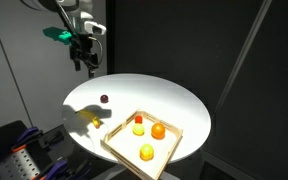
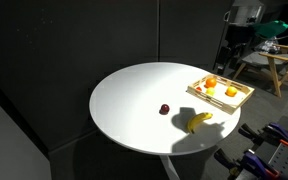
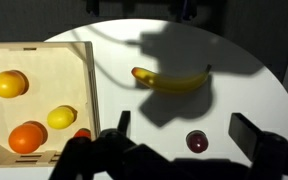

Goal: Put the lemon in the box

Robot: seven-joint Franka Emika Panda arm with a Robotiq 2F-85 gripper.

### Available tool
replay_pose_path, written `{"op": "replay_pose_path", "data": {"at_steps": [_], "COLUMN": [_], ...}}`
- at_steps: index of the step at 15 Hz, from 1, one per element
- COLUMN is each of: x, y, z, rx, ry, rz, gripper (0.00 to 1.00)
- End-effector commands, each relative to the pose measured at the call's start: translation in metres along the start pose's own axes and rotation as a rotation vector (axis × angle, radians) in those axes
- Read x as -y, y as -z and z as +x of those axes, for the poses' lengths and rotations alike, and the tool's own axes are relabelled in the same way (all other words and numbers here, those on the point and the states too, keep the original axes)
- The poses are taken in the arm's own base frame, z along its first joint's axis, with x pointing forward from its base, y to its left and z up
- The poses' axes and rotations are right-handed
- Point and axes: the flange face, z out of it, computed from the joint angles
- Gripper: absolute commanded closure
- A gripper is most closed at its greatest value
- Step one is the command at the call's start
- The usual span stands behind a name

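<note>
The lemon [image 3: 61, 118], small and pale yellow, lies inside the light wooden box [image 3: 88, 80] at the left of the wrist view. It sits between an orange [image 3: 27, 137] and a larger, deeper yellow fruit [image 3: 9, 84]. In an exterior view the lemon [image 1: 138, 129] lies in the box [image 1: 119, 148] near the table's front. My gripper [image 3: 184, 125] is open and empty. It hangs high above the table near the banana, away from the box. It also shows in an exterior view [image 2: 232, 55].
A banana [image 3: 171, 78] and a small dark red fruit [image 3: 196, 141] lie on the round white table [image 1: 174, 105] outside the box. A small red thing [image 3: 81, 134] lies in the box by the lemon. Dark curtains stand behind the table.
</note>
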Motion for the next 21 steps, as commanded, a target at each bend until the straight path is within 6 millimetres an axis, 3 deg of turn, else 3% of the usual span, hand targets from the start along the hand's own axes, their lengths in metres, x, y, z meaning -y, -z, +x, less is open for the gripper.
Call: {"op": "replay_pose_path", "data": {"at_steps": [1,7,8,21], "x": [0.000,0.001,0.000,0.000], "y": [0.012,0.018,0.014,0.011], "z": [-0.025,-0.041,-0.030,-0.031], "rx": [-0.005,-0.024,-0.016,-0.011], "ry": [-0.003,0.015,0.004,0.004], "rz": [0.013,0.013,0.002,0.002], "gripper": [0.00,0.00,0.00,0.00]}}
